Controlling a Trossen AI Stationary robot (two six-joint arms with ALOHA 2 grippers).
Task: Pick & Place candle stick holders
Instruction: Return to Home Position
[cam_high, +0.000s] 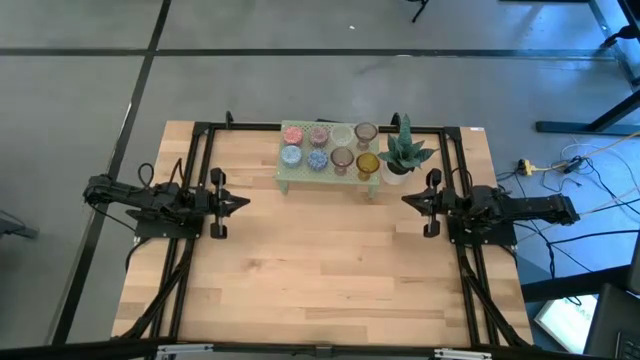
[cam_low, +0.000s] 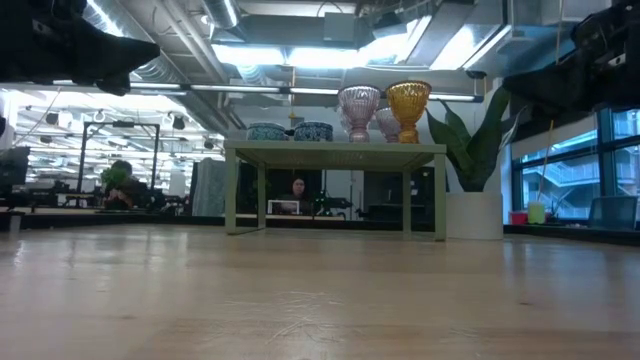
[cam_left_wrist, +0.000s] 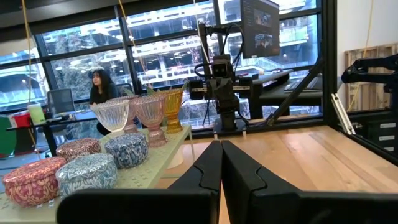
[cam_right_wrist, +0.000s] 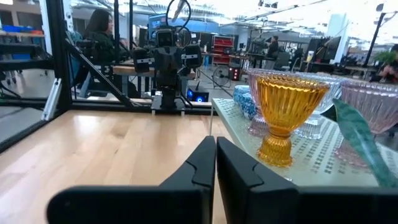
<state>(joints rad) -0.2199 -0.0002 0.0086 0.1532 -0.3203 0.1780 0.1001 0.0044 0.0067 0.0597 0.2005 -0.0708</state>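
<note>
On the stand (cam_high: 300, 174) — holders (cam_high: 317, 158) (eight)

Readable text: none that you can make out in any view.
Holders (cam_high: 341, 158), at 12 o'clock on the table (cam_high: 320, 270): no label you can read.
Monitor (cam_left_wrist: 260, 28): its contents are too small for you to read.
</note>
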